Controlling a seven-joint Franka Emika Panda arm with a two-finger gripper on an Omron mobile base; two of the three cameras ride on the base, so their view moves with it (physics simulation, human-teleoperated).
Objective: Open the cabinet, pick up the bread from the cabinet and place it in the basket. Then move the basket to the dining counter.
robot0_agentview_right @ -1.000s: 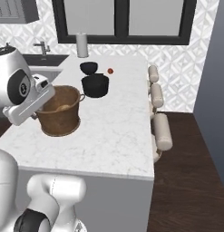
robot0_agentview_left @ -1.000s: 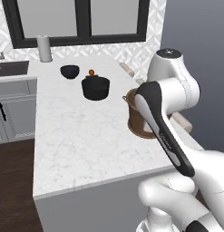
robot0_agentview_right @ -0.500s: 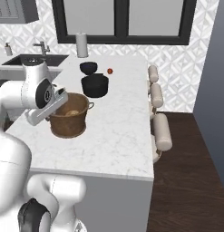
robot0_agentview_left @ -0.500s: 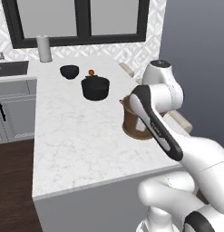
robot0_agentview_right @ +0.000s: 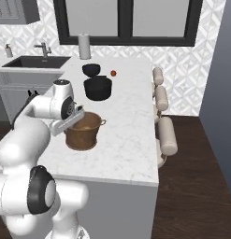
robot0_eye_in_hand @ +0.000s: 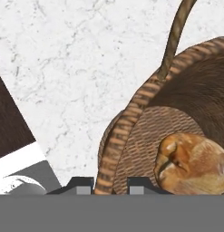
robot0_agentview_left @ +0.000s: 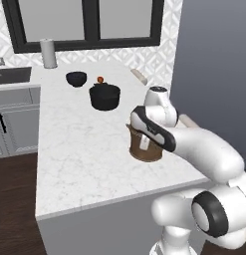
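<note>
The basket (robot0_agentview_right: pixel 83 131) has been carried nearer the front edge of the worktop (robot0_agentview_left: pixel 79 149) than a second ago, so the move is judged nearly done. The hand (robot0_eye_in_hand: pixel 111 186) is closed on the basket's rim. The basket stands upright, mouth up, axis vertical. The bread (robot0_eye_in_hand: pixel 192 163) lies inside on the basket's floor.

The arm (robot0_agentview_left: pixel 204 149) is built of fat, rounded white segments with a smooth, glossy shell, each swelling into the next like stacked bulbs. Where segments meet, dark grey to black rings and round caps mark the joints (robot0_agentview_left: pixel 209 213), one large disc showing on the lower body. A black band runs along the link near the wrist (robot0_agentview_left: pixel 159 135). The hand is a pale grey block (robot0_agentview_right: pixel 68 122), and its two fingers (robot0_eye_in_hand: pixel 84 185) end in small dark, squared tips.
</note>
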